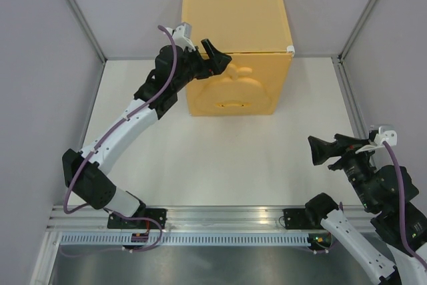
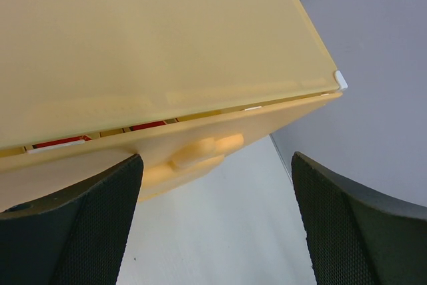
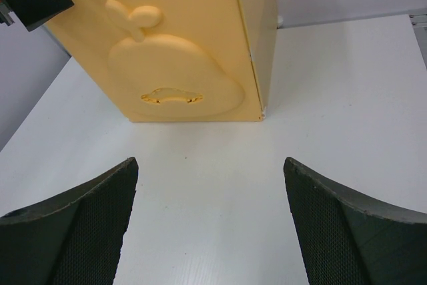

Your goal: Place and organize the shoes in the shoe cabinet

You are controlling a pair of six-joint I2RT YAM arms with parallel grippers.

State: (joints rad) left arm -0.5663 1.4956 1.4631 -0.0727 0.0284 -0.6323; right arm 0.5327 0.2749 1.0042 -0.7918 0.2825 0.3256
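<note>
The yellow-orange shoe cabinet (image 1: 233,21) stands at the back middle of the table, its apple-embossed door (image 1: 230,91) nearly shut. My left gripper (image 1: 217,58) is open and empty at the door's upper left corner. In the left wrist view (image 2: 217,165) its jaws straddle the apple stem (image 2: 207,151) without touching it. Thin strips of red sneaker (image 2: 60,142) show through the gap above the door. The black shoes are hidden. My right gripper (image 1: 325,148) is open and empty over the table at the right, facing the door (image 3: 173,65).
The door has a cut-out handle slot (image 3: 171,97) low on the apple. White table (image 1: 220,158) lies between the cabinet and the arm bases. Grey walls with metal posts (image 1: 80,11) close in the left and right sides.
</note>
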